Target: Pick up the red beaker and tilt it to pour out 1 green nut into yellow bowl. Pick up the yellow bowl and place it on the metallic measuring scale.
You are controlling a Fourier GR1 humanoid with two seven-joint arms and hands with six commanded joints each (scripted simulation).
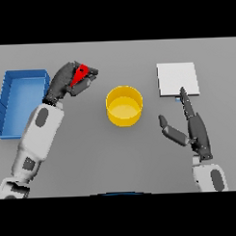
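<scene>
At the far left of the grey table (121, 158) sits a blue bin (19, 101), a rectangular tray with raised walls, its long side running away from the robot. Just to its right, the left arm reaches up from the lower left corner, and the left robot hand (65, 83) has its dark fingers curled around the red beaker (81, 74). Only a wedge of the beaker's red surface shows between the fingers and thumb; it looks tilted toward the right, though how far it leans cannot be told, and no green nut can be made out in it. The beaker is to the left of and a little beyond the yellow bowl (124, 106), apart from it and not over its rim.

The yellow bowl stands upright near the middle of the table, round and open at the top.

Farther right, the metallic measuring scale (178, 79) lies as a pale square plate, well apart from the bowl. The right robot hand (195, 129) rests just in front of it, fingers straight and relaxed, thumb spread to the left, one fingertip reaching the scale's near edge and holding nothing.
</scene>
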